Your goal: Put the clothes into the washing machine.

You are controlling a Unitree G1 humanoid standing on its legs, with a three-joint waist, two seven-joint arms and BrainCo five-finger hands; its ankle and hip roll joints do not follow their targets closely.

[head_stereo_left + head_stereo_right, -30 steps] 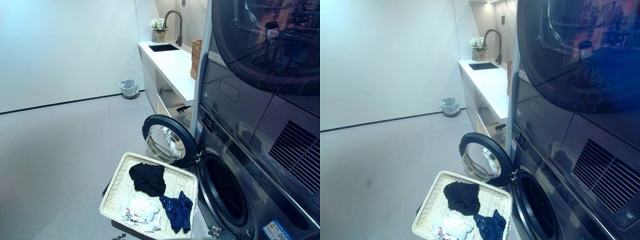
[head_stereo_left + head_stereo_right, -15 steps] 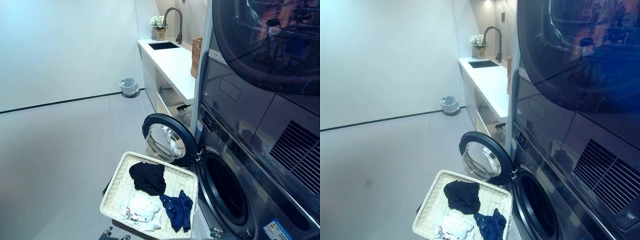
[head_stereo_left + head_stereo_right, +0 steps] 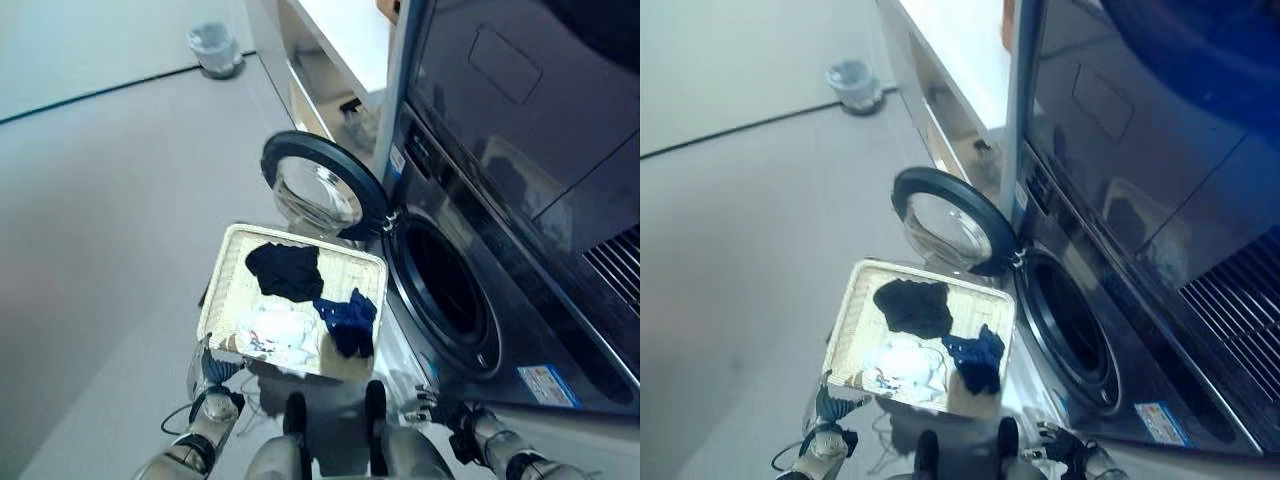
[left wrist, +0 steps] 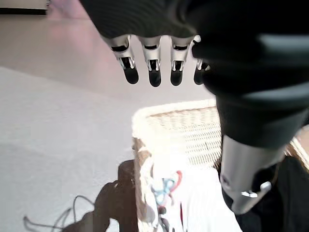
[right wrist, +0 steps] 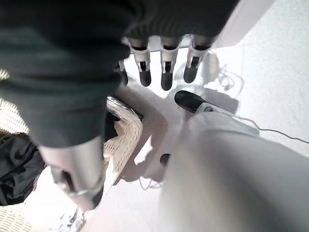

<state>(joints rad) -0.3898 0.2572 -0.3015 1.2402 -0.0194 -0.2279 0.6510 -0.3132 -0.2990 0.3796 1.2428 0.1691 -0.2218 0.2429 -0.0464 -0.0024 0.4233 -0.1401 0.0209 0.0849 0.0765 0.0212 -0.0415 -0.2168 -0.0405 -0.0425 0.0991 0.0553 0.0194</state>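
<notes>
In the left eye view nothing had yet gone into the washing machine [image 3: 445, 300]: its door [image 3: 322, 186] stood open beside the wicker basket [image 3: 226, 290], which held three garments, one black [image 3: 284, 270], one white [image 3: 275, 330] and one navy [image 3: 348, 320]. Near the basket's front edge hung the left hand [image 3: 212, 372] and the right hand [image 3: 432, 402]. In the wrist views both hands had relaxed, loosely straight fingers, holding nothing, the left above the basket's corner by the white garment.

A pale grey floor [image 3: 110, 200] is seen, smooth and evenly lit. A dark line [image 3: 90, 93] is run along its far edge where a light wall begins. A small waste bin [image 3: 214, 48] is placed beside that line. A white counter [image 3: 350, 30] with open shelving [image 3: 325, 95] beneath is set nearby.
</notes>
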